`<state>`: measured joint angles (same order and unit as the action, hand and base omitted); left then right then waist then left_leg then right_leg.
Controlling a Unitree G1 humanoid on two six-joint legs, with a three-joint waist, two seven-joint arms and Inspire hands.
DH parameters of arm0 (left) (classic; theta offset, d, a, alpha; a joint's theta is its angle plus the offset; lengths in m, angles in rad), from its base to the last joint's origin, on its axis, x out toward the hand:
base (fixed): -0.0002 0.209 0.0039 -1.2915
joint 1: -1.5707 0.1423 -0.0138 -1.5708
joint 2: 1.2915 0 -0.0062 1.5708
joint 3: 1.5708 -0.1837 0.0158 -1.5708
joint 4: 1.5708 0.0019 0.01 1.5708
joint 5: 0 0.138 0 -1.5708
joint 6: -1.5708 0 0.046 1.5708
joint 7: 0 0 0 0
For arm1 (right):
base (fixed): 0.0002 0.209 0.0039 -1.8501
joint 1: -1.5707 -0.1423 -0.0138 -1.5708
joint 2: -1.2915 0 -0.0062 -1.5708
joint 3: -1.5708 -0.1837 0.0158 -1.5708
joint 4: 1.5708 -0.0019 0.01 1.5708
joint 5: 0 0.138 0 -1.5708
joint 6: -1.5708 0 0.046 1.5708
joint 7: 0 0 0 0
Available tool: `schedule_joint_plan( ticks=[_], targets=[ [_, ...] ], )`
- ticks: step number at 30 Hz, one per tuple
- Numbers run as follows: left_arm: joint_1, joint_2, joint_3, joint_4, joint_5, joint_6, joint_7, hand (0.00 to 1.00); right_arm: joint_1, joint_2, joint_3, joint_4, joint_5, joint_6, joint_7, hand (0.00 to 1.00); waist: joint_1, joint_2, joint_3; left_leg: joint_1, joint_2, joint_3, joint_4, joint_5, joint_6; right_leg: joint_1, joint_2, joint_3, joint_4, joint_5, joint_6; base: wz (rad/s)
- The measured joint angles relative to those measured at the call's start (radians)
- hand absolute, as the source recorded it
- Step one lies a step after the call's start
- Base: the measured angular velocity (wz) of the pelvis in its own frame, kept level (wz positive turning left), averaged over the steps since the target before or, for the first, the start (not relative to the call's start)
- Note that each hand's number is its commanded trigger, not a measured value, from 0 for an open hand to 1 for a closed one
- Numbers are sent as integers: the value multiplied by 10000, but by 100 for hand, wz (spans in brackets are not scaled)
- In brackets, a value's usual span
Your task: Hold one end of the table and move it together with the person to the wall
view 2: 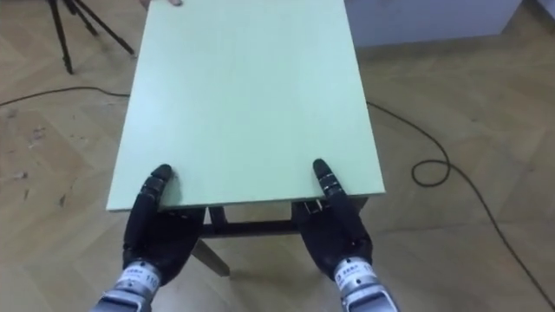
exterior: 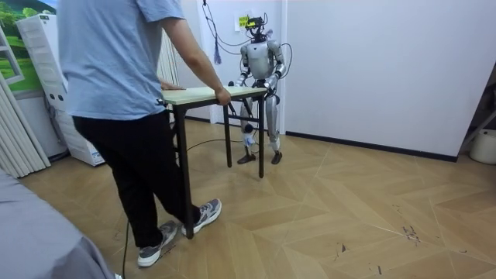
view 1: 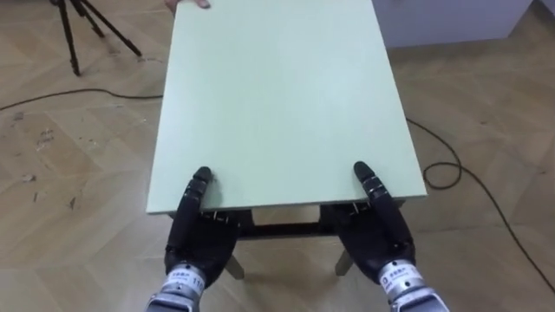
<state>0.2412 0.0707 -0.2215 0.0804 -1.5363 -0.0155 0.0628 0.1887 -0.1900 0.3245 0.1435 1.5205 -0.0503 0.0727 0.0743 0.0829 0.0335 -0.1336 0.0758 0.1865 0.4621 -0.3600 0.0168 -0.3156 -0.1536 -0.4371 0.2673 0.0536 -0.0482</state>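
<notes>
The left hand [view 1: 199,230] and right hand [view 1: 382,228] clamp the pale green table's [view 1: 277,95] near edge, thumbs on top and fingers beneath, while a person [exterior: 124,85] grips its far edge.

You see a brown wood floor [view 1: 78,173] under and all around the left hand [view 1: 199,241] and the right hand [view 1: 383,232]. A black tripod [view 1: 69,43] stands far ahead of the left hand, off to its left. A pale grey block [view 1: 451,22] sits far ahead of the right hand.
</notes>
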Motion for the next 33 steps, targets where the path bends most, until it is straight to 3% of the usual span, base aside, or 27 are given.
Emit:
schedule_joint_plan(
  ticks=[2, 5, 6, 7, 8, 9, 10, 11, 12, 13, 17, 18, 21, 24, 26, 27, 29, 31, 32, 33],
  targets=[
    [6, -4, -7, 207, -41, 151, -31, 100, 73, -7, -18, 102, -3, 35, 31, 100, 20, -32, 20, -68, -237, 59, -3, 143, 150, -13, -160, 92, -164, 333, 59, -5],
    [17, 1, -41, 287, -39, 243, -74, 100, 185, -15, -138, 102, -4, 176, 47, 100, -18, -286, 55, -371, -677, 154, 40, 421, 447, -103, -463, 230, -584, 971, 195, 4],
    [44, 0, -54, 317, -34, 294, -76, 100, 267, -7, -148, 99, -3, 180, 49, 100, -102, -400, 11, -500, -883, 175, 91, 515, 585, -106, -538, 333, -826, 1247, 350, 10],
    [59, 1, -76, 356, -34, 295, -117, 100, 302, 6, -177, 94, -8, 190, 49, 100, -135, -441, 5, -561, -904, 202, 123, 559, 663, -108, -548, 433, -929, 1390, 548, 4],
    [103, 1, -99, 383, -28, 297, -176, 100, 339, 10, -246, 95, -41, 259, 52, 100, -170, -440, -15, -737, -915, 256, 191, 581, 827, -135, -586, 557, -1051, 1531, 1219, 7],
    [148, 5, -131, 415, 6, 299, -230, 100, 447, 1, -344, 91, -117, 325, 67, 100, -270, -415, -8, -855, -863, 266, 242, 616, 1040, -399, -663, 923, 129, 1032, 1317, 34],
    [206, 12, -194, 414, 79, 291, -257, 100, 660, 79, -407, 53, -157, 317, 132, 100, -495, -431, -14, -870, -790, 326, 192, 729, 1085, -554, -884, 1266, 1984, -80, 1074, 55],
    [226, 46, -270, 413, 113, 281, -257, 100, 781, 101, -416, 49, -148, 286, 187, 100, -579, -448, -25, -862, -737, 425, 156, 775, 1109, -543, -932, 1409, 2860, -578, 1000, 59],
    [300, 139, -356, 412, 166, 269, -304, 100, 952, 149, -412, 52, -101, 257, 259, 100, -627, -571, -95, -839, -632, 820, 50, 860, 1120, -520, -1096, 1662, 4303, -1334, 1019, 29],
    [375, 194, -369, 412, 170, 270, -385, 100, 996, 218, -359, 53, -67, 255, 274, 100, -622, -626, -96, -866, -637, 987, 38, 923, 1170, -422, -1065, 2013, 5185, -1679, 1154, 6],
    [694, 200, -385, 363, 163, 299, -604, 100, 1180, 212, -310, 26, -114, 227, 386, 100, -593, -682, -101, -948, -772, 1191, 30, 1130, 1254, -96, -1077, 2354, 6542, -2126, 1147, -11],
    [739, 258, -397, 358, 145, 292, -650, 100, 1199, 203, -258, 17, -81, 225, 386, 100, -577, -819, -108, -945, -872, 1258, -62, 1237, 1280, 228, -1051, 2483, 6726, -2429, 1188, -7],
    [754, 286, -401, 310, 162, 214, -752, 100, 1172, 190, -240, -1, -80, 218, 412, 100, -461, -1134, -108, -1111, -995, 1445, -315, 1681, 1313, 1085, -958, 2726, 6194, -3283, 1339, -7],
    [719, 347, -433, 179, 157, 115, -748, 100, 1145, 224, -212, -70, -66, 176, 410, 100, -425, -1378, -112, -1419, -972, 1456, -480, 2125, 1247, 2013, -670, 2862, 4884, -4177, 1322, 6],
    [635, 440, -450, 91, 158, 23, -748, 100, 1071, 275, -129, -81, 11, 51, 410, 100, -309, -1555, -120, -1696, -911, 1460, -548, 2435, 1174, 2642, -485, 3085, 4242, -4502, 1311, -2],
    [531, 501, -451, 18, 161, -43, -749, 100, 941, 298, -121, -81, 14, 42, 411, 100, -157, -1617, -144, -1978, -755, 1503, -563, 2673, 1084, 2927, -348, 3141, 3521, -4659, 1328, -23],
    [412, 600, -447, -174, 125, -189, -748, 100, 565, 316, -51, -46, 43, 77, 408, 100, -47, -1671, -140, -2357, -484, 1548, -876, 3241, 925, 2925, 105, 3234, 2291, -4796, 1177, -23],
    [302, 631, -372, -189, 139, -336, -763, 100, 346, 392, -41, 64, 62, 90, 409, 100, 68, -1663, -144, -2410, -177, 1525, -1736, 4136, 715, 2688, 595, 2933, 1599, -4502, 548, -10],
    [305, 638, -352, -190, 180, -339, -781, 100, 354, 411, -37, 65, 72, 108, 409, 100, 103, -1664, -143, -2415, -132, 1474, -1874, 4290, 648, 2612, 727, 2861, 1511, -4421, 442, 0],
    [330, 652, -322, -190, 254, -333, -805, 100, 378, 436, -36, 70, 83, 197, 410, 100, 140, -1670, -144, -2415, 66, 1342, -2128, 4529, 477, 2567, 979, 2669, 1401, -4273, 258, 0]
  ],
)
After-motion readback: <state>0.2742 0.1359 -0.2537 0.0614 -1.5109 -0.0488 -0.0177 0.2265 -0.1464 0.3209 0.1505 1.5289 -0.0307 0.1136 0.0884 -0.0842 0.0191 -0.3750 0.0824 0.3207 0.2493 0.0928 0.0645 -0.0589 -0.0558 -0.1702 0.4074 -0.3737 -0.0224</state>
